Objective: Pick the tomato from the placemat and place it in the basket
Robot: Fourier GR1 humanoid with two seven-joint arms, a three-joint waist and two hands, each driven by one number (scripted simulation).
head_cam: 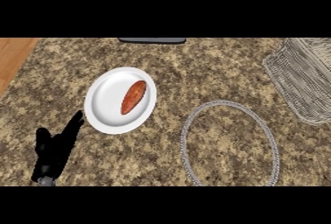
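Placemat [185, 144] lies bare; you see no tomato. Your left robot hand [57, 146] rests open beside the plate [107, 98], basket [304, 78] far right.

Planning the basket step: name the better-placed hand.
Likely right: the basket sits far right, while the open left hand is lower left, across the placemat. The right hand is out of view.

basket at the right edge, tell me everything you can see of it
The pale grey wire-mesh basket sits on the speckled brown stone counter at the view's upper right, cut off by the right edge so only part shows. Its walls look like fine woven wire with a thicker rounded rim, and its corner is rounded. It stands upright and open at the top. No object shows inside the visible part. Nothing touches it but the counter; the oval wire-rimmed placemat lies apart, below and to its left.
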